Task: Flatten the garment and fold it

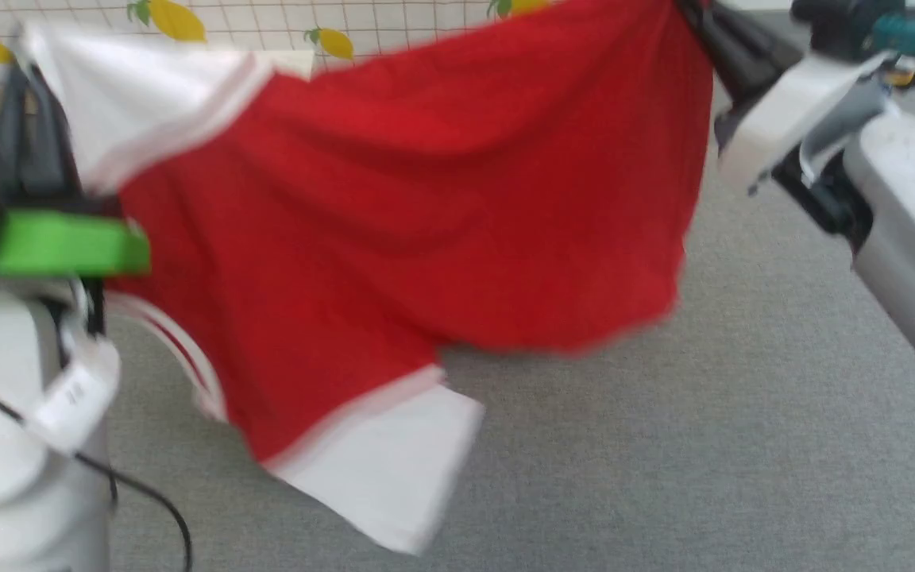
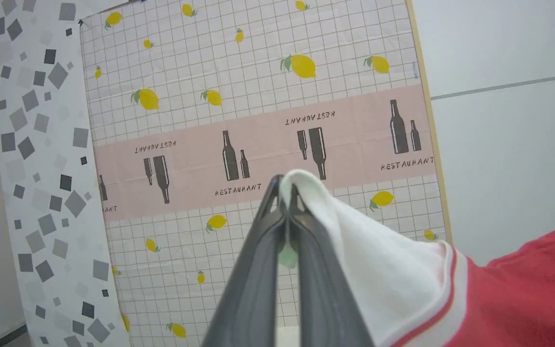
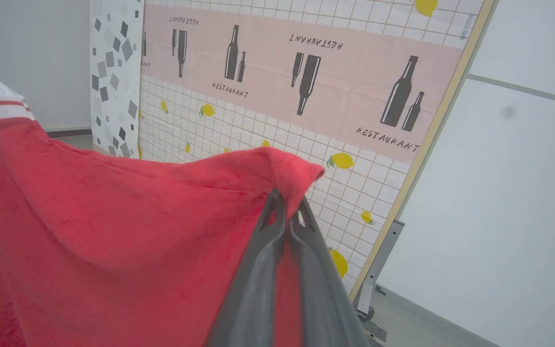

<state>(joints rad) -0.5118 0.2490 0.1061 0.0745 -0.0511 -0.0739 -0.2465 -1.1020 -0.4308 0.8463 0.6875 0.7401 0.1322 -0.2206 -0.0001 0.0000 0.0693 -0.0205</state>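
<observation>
Head view was aimed forward and down over the grey table top. Wrist views were taken close along the fingers; garment and lemon-print cloth were shared by all.

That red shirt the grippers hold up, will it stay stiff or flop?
Likely floppy: the garment sags between left gripper and right gripper. Probably light, since fingertip pinches carry it. Its white sleeve dangles, so it may crumple when lowered.

Bright, even light; the garment is blurred in the head view, while both wrist views are sharp.
</observation>
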